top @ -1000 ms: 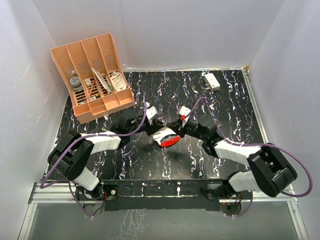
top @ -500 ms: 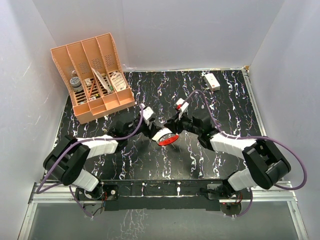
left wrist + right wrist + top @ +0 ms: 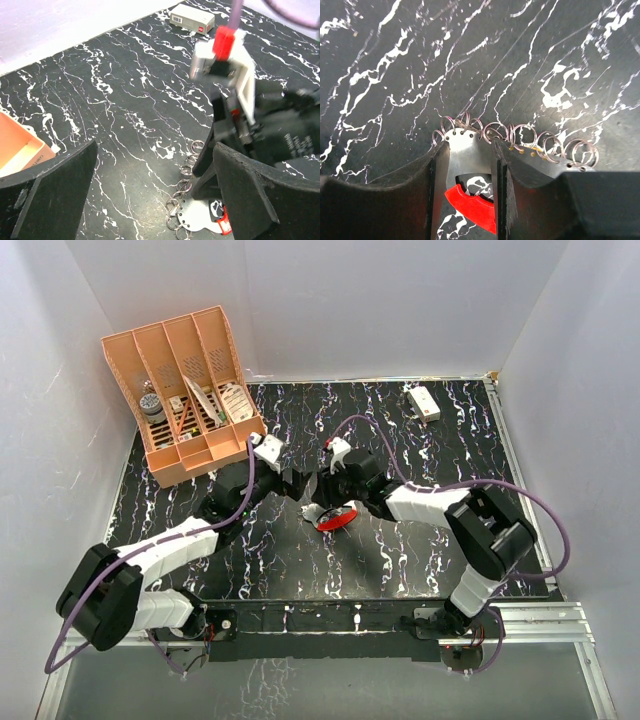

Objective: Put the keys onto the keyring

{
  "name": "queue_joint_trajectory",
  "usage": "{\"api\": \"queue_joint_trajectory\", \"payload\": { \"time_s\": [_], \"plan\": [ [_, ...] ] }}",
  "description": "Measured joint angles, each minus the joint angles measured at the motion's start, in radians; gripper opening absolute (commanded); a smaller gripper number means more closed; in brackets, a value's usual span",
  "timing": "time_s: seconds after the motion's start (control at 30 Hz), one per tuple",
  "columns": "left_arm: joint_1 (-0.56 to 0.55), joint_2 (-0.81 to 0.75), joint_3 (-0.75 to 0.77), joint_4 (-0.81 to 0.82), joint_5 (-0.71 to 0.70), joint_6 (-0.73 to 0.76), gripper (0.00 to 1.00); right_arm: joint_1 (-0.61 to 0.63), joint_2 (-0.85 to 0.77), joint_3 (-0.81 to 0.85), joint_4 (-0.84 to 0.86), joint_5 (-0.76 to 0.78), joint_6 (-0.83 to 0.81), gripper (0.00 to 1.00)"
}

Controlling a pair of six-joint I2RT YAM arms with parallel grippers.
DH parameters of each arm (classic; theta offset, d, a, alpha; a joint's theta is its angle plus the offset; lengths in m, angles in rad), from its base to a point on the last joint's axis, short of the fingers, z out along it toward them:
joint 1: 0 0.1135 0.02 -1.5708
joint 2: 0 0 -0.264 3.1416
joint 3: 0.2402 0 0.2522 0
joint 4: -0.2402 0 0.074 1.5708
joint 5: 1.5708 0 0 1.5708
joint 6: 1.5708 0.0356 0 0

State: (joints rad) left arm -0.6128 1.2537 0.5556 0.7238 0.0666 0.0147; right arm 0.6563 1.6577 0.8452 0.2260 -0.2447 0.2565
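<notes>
The keyring (image 3: 472, 205) is a thin red curved band joined to a flat silvery plate (image 3: 467, 150), whose holes carry several wire rings (image 3: 555, 147). It lies on the black marbled table (image 3: 330, 517). My right gripper (image 3: 470, 170) is open and stands over it, part of the plate showing between its fingers. In the left wrist view the rings (image 3: 182, 192) lie just left of those fingers and a red end just below them. My left gripper (image 3: 155, 195) is wide open and holds nothing; it sits just left of the plate (image 3: 300, 483). The keys are hidden: I can pick out no separate key shape.
An orange slotted organiser (image 3: 190, 390) with small items stands at the back left. A white rectangular box (image 3: 423, 402) lies at the back right, also in the left wrist view (image 3: 192, 19). The right wrist's white and red camera mount (image 3: 225, 55) is close in front of my left gripper.
Both grippers have opened, the left one fully. Both wrists have shifted left and toward the back. The plate with the red band has moved slightly with them and now rests on the table.
</notes>
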Motion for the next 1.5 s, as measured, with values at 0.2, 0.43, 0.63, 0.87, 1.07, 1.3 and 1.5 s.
{"api": "queue_joint_trajectory", "payload": {
  "time_s": [0.2,0.43,0.63,0.87,1.07,1.3,1.5],
  "plan": [
    [0.000,-0.057,0.000,-0.026,-0.022,-0.016,0.99,0.022,0.078,0.047,-0.066,0.066,0.039,0.33],
    [0.000,-0.074,-0.003,-0.030,-0.030,-0.018,0.99,0.022,0.087,0.076,-0.095,0.109,0.040,0.35],
    [0.000,-0.068,-0.006,-0.030,-0.030,-0.018,0.99,0.026,0.086,0.077,-0.133,0.114,0.040,0.40],
    [0.000,-0.064,-0.007,-0.030,-0.031,-0.018,0.99,0.068,-0.032,0.005,-0.165,0.108,0.021,0.44],
    [0.000,-0.064,-0.008,-0.030,-0.032,-0.020,0.99,0.117,-0.064,-0.010,-0.166,0.092,-0.024,0.46],
    [0.000,-0.064,-0.018,-0.056,-0.034,-0.023,0.99,0.152,-0.018,-0.010,-0.172,0.126,-0.056,0.48],
    [0.000,-0.064,-0.019,-0.068,-0.035,-0.023,0.99,0.163,0.035,0.006,-0.184,0.185,-0.072,0.48]
  ]
}}
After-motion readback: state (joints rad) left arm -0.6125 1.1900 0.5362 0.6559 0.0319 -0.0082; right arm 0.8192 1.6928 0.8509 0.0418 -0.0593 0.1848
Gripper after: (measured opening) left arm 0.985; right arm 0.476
